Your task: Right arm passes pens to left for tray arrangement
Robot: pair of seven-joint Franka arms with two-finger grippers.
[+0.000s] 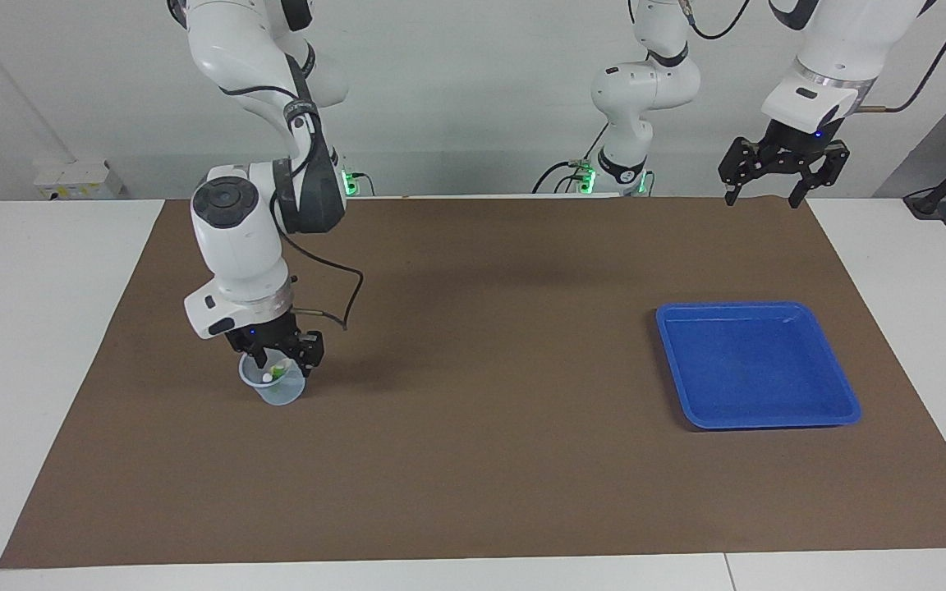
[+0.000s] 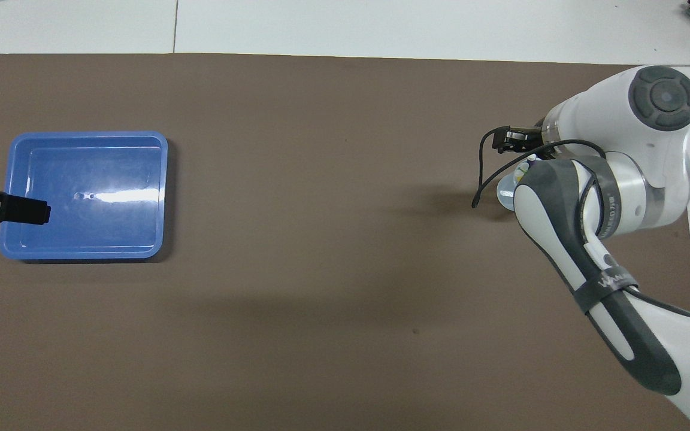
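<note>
Looking at the scene, I judge the task barely begun: my right gripper (image 1: 277, 362) dips into the cup (image 1: 273, 387) over the pens (image 1: 276, 371), grasp unclear, the tray (image 1: 844, 400) holds nothing, left gripper (image 1: 771, 194) waits spread.

Both arms are glossy white with dark grey joint covers and a round grey cap on the elbow joint. A polished metal ring joins each wrist to a black gripper with a small blue light. A thin black cable loops off the wrist at left of frame. Green lights glow at the bases, upper centre.
</note>
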